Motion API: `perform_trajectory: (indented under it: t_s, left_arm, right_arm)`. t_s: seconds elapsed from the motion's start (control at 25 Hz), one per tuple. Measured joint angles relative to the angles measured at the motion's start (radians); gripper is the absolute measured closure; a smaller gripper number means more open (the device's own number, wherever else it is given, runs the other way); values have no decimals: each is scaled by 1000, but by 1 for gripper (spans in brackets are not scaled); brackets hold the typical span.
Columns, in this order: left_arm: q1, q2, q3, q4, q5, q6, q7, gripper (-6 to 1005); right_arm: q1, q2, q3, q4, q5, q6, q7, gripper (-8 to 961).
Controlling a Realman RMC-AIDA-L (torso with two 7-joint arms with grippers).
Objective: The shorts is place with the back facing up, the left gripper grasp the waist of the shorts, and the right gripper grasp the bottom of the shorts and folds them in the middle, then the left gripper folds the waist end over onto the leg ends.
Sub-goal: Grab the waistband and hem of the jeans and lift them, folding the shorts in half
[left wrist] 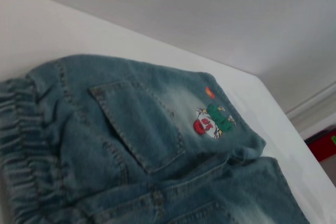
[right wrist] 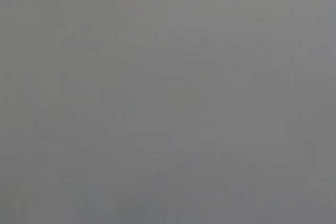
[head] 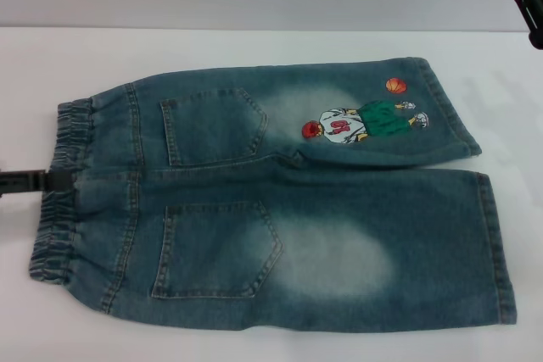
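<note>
Shorts [head: 280, 201] flat on table [head: 254, 44], back up, waist [head: 59, 192] left, hems right. Left gripper [head: 38, 182] at waistband middle; grip unclear. Right gripper [head: 530, 2] raised far right, holding nothing.

The left gripper [head: 38, 182] shows only as a dark bar cut off by the head view's left edge, its tip over the waist [head: 58, 188]; whether it is clamped cannot be told. The right gripper [head: 530, 2] is clipped by the top right corner, fingers unseen. The right wrist view is blank grey. The left wrist view cuts off the shorts [left wrist: 147, 150] at its lower edge.
</note>
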Motion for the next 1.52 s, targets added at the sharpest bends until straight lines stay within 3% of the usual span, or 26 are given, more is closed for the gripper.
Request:
perform_trajectory:
  t_s: [0.56, 1.52]
  left_arm:
    - [44, 10, -74, 16, 120, 51, -76, 162]
    - [59, -13, -86, 3, 233, -6, -79, 164]
  right_arm:
    - [9, -10, 2, -1, 0, 25, -1, 385]
    - [10, -3, 4, -1, -8, 26, -1, 386]
